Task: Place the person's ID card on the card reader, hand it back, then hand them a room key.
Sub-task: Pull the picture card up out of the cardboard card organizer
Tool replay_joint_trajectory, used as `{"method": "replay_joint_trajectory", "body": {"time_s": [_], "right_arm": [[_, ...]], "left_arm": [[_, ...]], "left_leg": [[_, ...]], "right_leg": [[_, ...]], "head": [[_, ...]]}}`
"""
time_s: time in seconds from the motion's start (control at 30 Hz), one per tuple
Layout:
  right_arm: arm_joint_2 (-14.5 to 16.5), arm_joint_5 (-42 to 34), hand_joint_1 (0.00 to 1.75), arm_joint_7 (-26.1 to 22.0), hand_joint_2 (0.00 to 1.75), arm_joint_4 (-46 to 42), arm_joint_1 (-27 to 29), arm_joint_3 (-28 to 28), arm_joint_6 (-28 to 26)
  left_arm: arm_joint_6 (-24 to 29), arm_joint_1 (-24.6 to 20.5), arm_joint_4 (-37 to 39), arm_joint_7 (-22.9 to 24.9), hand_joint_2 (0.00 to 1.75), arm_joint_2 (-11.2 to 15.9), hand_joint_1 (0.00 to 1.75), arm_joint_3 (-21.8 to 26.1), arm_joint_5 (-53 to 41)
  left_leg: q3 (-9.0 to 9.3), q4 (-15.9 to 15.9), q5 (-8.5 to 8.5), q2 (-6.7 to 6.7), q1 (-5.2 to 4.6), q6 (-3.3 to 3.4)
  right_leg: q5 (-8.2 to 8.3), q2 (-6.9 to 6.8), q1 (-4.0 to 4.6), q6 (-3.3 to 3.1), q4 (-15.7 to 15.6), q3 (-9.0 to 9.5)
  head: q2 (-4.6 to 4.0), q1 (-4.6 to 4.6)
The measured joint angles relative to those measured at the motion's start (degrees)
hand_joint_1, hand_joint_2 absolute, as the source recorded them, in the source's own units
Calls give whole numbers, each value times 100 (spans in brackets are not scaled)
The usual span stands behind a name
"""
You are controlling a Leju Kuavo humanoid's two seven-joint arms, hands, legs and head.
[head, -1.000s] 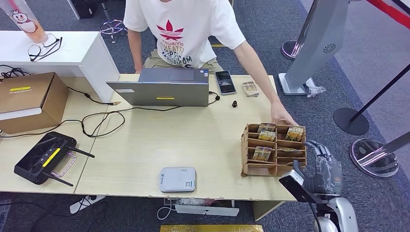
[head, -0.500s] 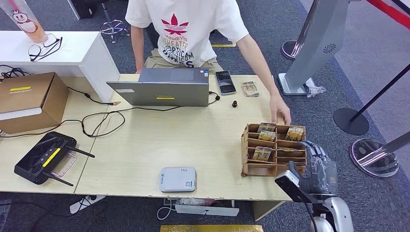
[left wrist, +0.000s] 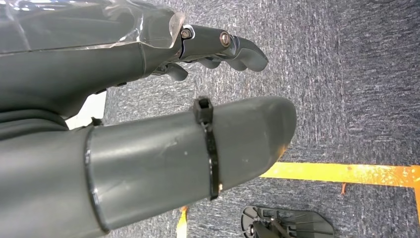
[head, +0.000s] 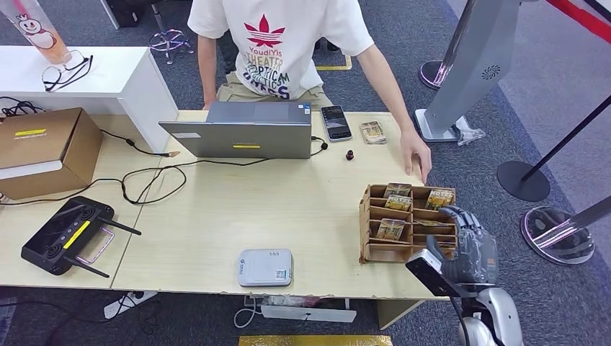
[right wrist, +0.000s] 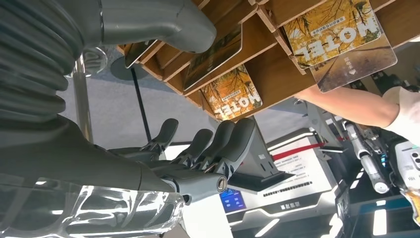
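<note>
Room keys: yellow-printed key cards (head: 390,229) stand in the slots of a wooden card rack (head: 371,225) near the table's right front corner; several slots hold one.
ID card: I cannot tell where it is.
Card reader: the white card reader (head: 265,267) lies flat near the table's front edge, well left of the rack, with nothing on it.
Right hand: the right hand (head: 472,249) hovers just beside the rack's right side, fingers apart and loosely curved, holding nothing.
Right wrist view: it looks at the rack from close by; the cards (right wrist: 335,25) read HOTEL, the thumb (right wrist: 163,25) lies close against the rack's wooden edge, the fingers (right wrist: 224,146) are spread with air between them, and the person's forearm (right wrist: 354,105) shows beyond the rack.
Left hand: the left hand (left wrist: 163,99) hangs over grey carpet with a yellow floor line (left wrist: 346,174), fingers slightly bent and empty.
Person: the person in a white T-shirt (head: 277,43) sits across the table; the person's hand (head: 416,155) rests at the table's right edge just behind the rack.
Other things: a grey laptop (head: 245,130), a phone (head: 335,122) and a small stack of cards (head: 372,132) lie at the far edge; a black controller (head: 66,236) and a cardboard box (head: 43,151) sit at the left.
In the way: the rack's walls hide the cards' lower edges in the head view.
</note>
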Motion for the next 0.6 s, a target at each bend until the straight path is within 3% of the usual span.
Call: {"method": "replay_joint_trajectory", "body": {"time_s": [0.6], "right_arm": [[-2, -132, 73, -45, 175, 119, -73, 29, 58]], "left_arm": [[2, 0, 0, 23, 0, -2, 0, 0, -32]], "left_leg": [[1, 0, 0, 0, 0, 0]], "right_leg": [[0, 0, 0, 0, 0, 0]], "head": [[0, 0]]}}
